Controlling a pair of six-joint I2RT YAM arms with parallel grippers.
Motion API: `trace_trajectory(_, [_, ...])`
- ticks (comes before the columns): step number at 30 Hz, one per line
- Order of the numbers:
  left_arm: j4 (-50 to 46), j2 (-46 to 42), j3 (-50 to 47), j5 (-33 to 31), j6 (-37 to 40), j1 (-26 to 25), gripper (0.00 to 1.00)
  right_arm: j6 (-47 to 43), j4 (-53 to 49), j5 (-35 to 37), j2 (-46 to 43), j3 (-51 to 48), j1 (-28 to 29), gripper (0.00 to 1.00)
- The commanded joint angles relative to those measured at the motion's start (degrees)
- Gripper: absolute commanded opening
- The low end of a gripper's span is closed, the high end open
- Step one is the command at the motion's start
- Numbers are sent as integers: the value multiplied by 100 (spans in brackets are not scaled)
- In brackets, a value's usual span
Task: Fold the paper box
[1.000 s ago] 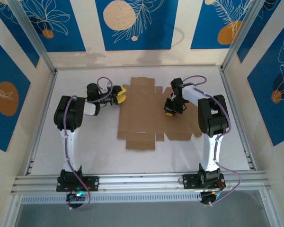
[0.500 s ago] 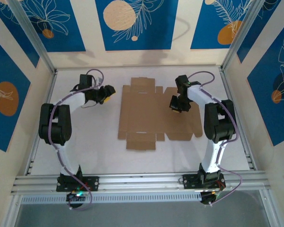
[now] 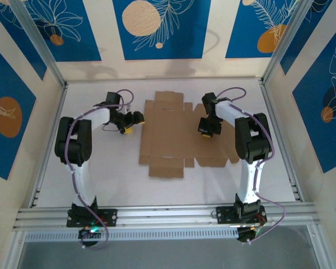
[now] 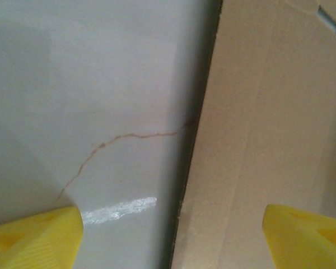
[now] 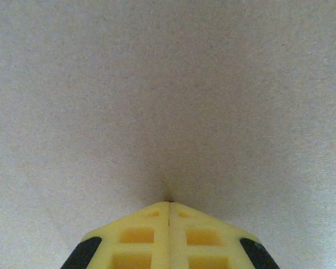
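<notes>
The paper box (image 3: pixel 173 137) lies as a flat brown die-cut sheet in the middle of the white table. My left gripper (image 3: pixel 132 123) hovers at its left edge, jaws open wide. In the left wrist view the sheet's edge (image 4: pixel 269 140) runs between the two yellow fingertips (image 4: pixel 36 238), slightly raised off the table with a dark gap under it. My right gripper (image 3: pixel 205 127) is shut, its tip pressed down on the right part of the sheet. In the right wrist view the closed yellow fingers (image 5: pixel 168 235) touch plain cardboard (image 5: pixel 168 84).
The white table (image 3: pixel 101 174) is walled by blue-and-cream patterned panels. An aluminium rail (image 3: pixel 168 216) crosses the near edge, where both arm bases sit. A thin brown crack (image 4: pixel 123 140) marks the table surface beside the sheet.
The left arm drew back a little to the left, then came back to the sheet's left edge while its jaws widened. The right gripper stayed shut on the sheet, shifting only slightly.
</notes>
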Motion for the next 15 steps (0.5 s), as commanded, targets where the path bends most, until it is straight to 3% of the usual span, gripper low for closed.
trace_trajectory(1, [-531,322,400,-143,372,-386,85,-18,-141,-64,130,67,56,0])
trace_trajectory(7, [-377,525,554,201,293,-669,85,-21,-57,-185,120,-18,63,0])
trace_trajectory(15, [1430,194,-301,1409,-685,-593,84,-14,71,-379,87,-134,5,0])
